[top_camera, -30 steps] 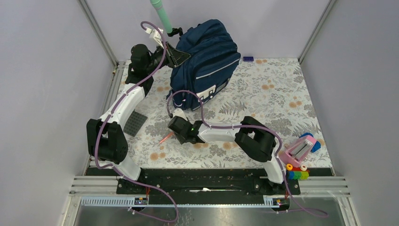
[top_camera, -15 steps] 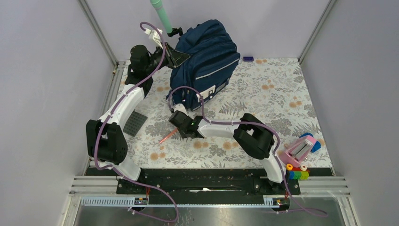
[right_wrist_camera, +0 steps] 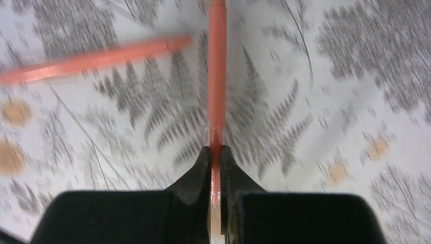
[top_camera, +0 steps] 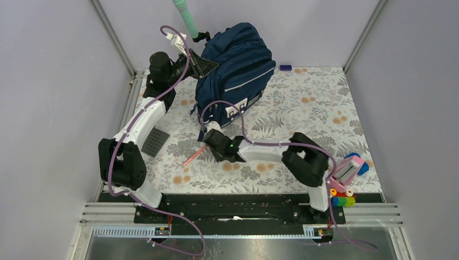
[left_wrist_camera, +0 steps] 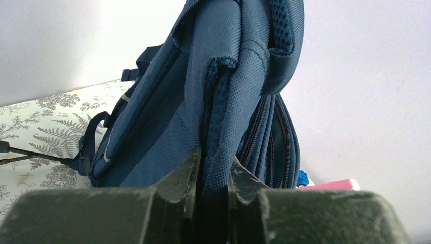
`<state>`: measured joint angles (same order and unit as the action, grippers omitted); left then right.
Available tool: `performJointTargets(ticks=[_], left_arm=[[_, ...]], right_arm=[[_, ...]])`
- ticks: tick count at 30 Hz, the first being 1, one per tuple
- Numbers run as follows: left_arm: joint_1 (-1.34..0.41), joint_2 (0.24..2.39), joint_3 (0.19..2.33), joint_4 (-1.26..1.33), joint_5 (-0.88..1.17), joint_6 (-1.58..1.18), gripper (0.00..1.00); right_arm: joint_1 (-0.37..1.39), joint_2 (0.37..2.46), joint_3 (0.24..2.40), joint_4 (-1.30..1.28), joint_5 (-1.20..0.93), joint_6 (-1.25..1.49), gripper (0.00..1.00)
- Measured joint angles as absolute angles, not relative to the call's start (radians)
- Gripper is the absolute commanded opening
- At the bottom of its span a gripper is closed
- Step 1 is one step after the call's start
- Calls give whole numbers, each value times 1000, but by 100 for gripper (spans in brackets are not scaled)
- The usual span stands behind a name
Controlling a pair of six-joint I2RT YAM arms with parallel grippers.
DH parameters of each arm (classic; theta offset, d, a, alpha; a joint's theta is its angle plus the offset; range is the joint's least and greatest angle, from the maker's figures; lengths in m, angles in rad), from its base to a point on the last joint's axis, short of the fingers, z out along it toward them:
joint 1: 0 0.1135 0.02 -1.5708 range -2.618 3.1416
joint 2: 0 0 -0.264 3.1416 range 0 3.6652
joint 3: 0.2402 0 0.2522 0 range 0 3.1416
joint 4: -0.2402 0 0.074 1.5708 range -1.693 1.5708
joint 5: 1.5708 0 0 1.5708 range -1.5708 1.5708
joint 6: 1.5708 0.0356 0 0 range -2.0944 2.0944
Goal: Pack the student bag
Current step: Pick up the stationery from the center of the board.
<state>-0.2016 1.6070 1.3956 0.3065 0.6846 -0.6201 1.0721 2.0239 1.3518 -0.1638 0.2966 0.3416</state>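
The table (top_camera: pixel 314 108) carries a flower-and-fern patterned cover. The student bag (top_camera: pixel 235 70) stands at its far edge, left of the middle, with its top leaning toward the back wall and its grey-tabbed front facing the near right.

The left arm (top_camera: pixel 142 122) runs up the table's left edge to the bag's top left side. There the left gripper (left_wrist_camera: pixel 213 162) is clenched on a padded, mesh-edged part of the bag, which passes down between its fingers (left_wrist_camera: pixel 185 170).

The right arm (top_camera: pixel 270 151) lies across the middle of the table, pointing toward the left edge. Its cable loops up in front of the bag's lower pocket. In the wrist view the right gripper (right_wrist_camera: pixel 216 152) is pinched on an orange pen (right_wrist_camera: pixel 217 76), which sticks straight out ahead of the fingertips over the cover. A second orange pen (right_wrist_camera: pixel 96 60) lies slanted on the cover to the left of the first, its tip close to the held one.

A dark gridded plate (top_camera: pixel 155 142) lies at the left edge beside the left arm. A pink item (top_camera: pixel 346 170) and some coloured blocks (top_camera: pixel 342 199) sit at the near right corner, right next to the right arm's base. A small purple thing (top_camera: pixel 285 67) lies at the far edge, just right of the bag. A mint-green tube (top_camera: pixel 185 19) rises against the back wall above the left gripper.
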Motion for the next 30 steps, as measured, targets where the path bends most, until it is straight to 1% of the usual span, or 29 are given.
performJointTargets(ticks=[3, 8, 12, 15, 18, 23, 26, 30], left_arm=[[-201, 1597, 1386, 305, 683, -616, 0], [-200, 1590, 1382, 300, 680, -610, 0], [-199, 1590, 1380, 301, 680, -611, 0], [-199, 1590, 1379, 302, 680, -612, 0], [-199, 1579, 1363, 308, 677, -612, 0], [-199, 1554, 1337, 308, 670, -611, 0], [-199, 1543, 1326, 309, 667, -611, 0], [-199, 1542, 1322, 313, 665, -615, 0]], right_arm=[[1071, 1884, 1205, -163, 276, 326, 0], [1069, 1547, 985, -195, 262, 310, 0], [1067, 1261, 917, -263, 261, 309, 0], [1066, 1126, 936, -324, 272, 308, 0], [1066, 1051, 995, -393, 291, 313, 0], [1057, 996, 1095, -424, 342, 387, 0], [1048, 982, 1142, -373, 376, 453, 0], [1034, 995, 1164, -242, 443, 544, 0]])
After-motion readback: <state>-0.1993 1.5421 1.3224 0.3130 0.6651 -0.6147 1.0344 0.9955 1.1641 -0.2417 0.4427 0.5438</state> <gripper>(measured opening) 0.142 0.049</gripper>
